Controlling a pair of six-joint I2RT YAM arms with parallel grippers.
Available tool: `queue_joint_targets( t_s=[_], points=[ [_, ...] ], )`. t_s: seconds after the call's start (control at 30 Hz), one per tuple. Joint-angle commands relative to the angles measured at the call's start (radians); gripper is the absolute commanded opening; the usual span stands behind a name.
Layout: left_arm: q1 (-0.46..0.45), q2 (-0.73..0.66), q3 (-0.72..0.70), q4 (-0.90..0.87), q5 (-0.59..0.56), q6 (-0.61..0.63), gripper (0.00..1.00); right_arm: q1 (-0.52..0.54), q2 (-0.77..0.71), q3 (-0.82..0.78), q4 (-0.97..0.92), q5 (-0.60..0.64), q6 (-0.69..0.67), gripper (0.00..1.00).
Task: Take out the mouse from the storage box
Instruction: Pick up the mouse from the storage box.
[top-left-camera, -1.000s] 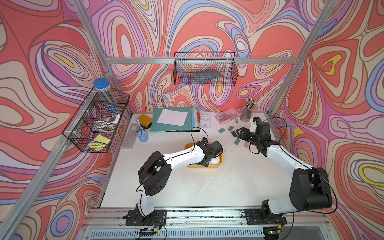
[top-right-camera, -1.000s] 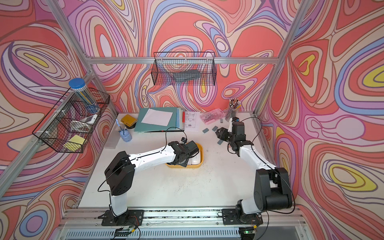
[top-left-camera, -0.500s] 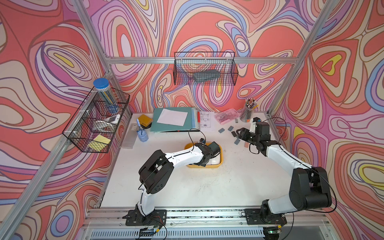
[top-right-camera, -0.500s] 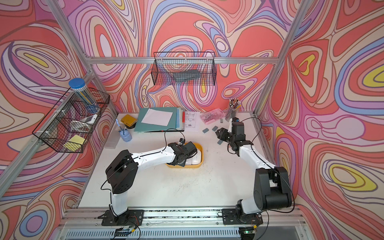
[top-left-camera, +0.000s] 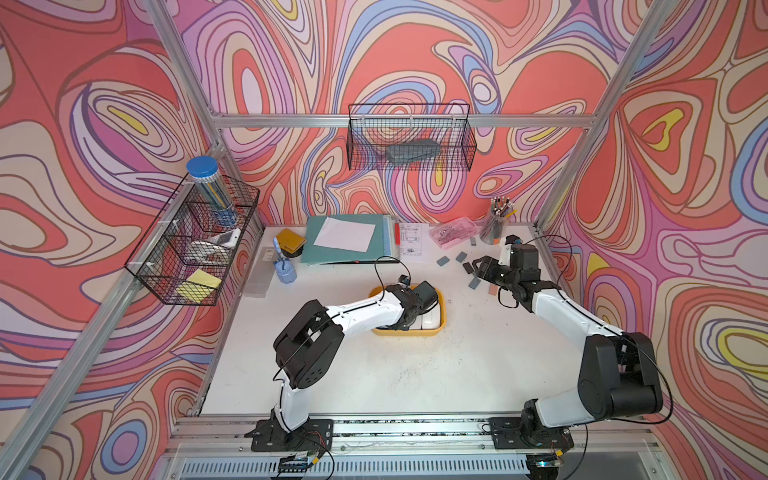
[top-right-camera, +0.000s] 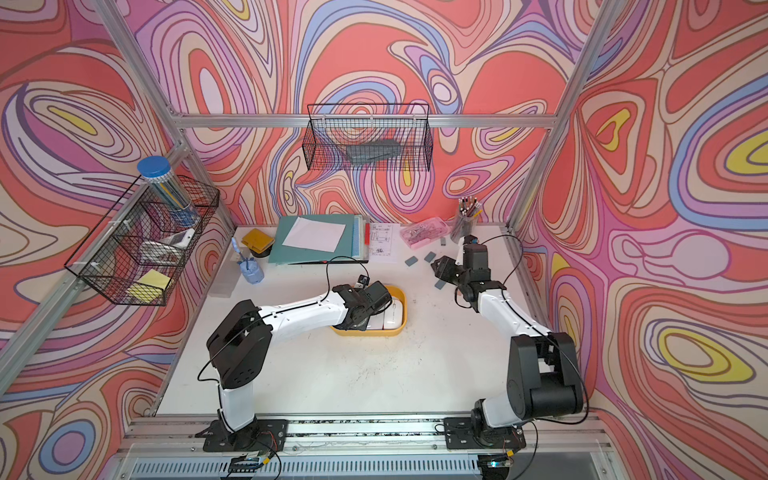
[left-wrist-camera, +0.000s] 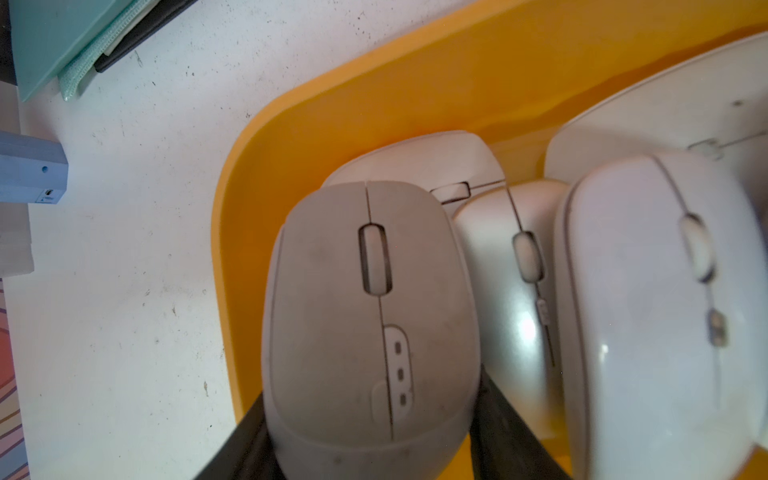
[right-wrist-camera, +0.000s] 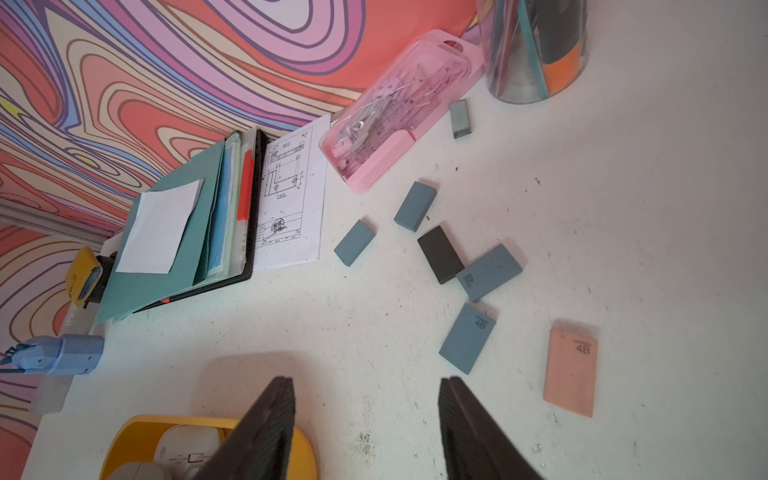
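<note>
Left pincer (left-wrist-camera: 370, 415) clamped on grey mouse (left-wrist-camera: 365, 316), inside storage box (top-left-camera: 442, 318), mid-frame in a top view. Right pincer (right-wrist-camera: 368, 399) open, empty. Risk: rounded shell slips from the grip; touching white mouse (left-wrist-camera: 511, 291) drags along on lift.

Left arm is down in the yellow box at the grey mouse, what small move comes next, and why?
Probably a short straight lift of the left gripper. Its fingers sit against both sides of the grey mouse, which lies in the storage box beside white mice, so rising vertically should clear the rim without dragging them.
</note>
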Motion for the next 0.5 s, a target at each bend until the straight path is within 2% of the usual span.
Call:
queue_joint_targets(
  t_s=[0.0, 0.27, 0.33, 0.47],
  points=[
    [0.007, -0.093, -0.012, -0.004, 0.005, 0.02, 0.37, 0.005, 0.004, 0.016, 0.006, 0.004, -0.008, 0.57],
    [0.03, -0.225, -0.029, -0.057, -0.035, 0.024, 0.38, 0.004, 0.001, 0.015, 0.005, -0.006, -0.002, 0.56],
    [0.093, -0.265, -0.057, -0.077, -0.005, 0.017, 0.38, 0.004, -0.004, 0.014, 0.006, -0.007, -0.002, 0.56],
    [0.275, -0.338, -0.141, -0.075, 0.163, 0.039, 0.38, 0.004, -0.006, 0.014, 0.009, -0.016, 0.003, 0.56]
  ],
)
